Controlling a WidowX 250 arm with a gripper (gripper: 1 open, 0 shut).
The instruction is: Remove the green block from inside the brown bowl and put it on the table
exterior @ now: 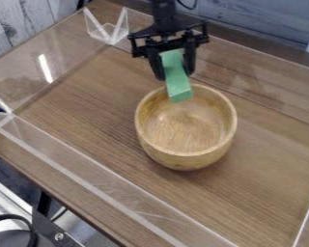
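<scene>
The green block [178, 79] hangs tilted in the air, its lower end just over the far rim of the brown bowl [185, 125]. My black gripper [172, 56] is shut on the block's upper end, directly above the bowl's back edge. The bowl stands upright in the middle of the table [80, 111], and its inside looks empty. The block touches neither the bowl nor the tabletop as far as I can tell.
Low clear acrylic walls edge the tabletop: one along the left [35, 68], one along the front [131, 207], one at the back right [266, 48]. Bare wood lies left of and behind the bowl.
</scene>
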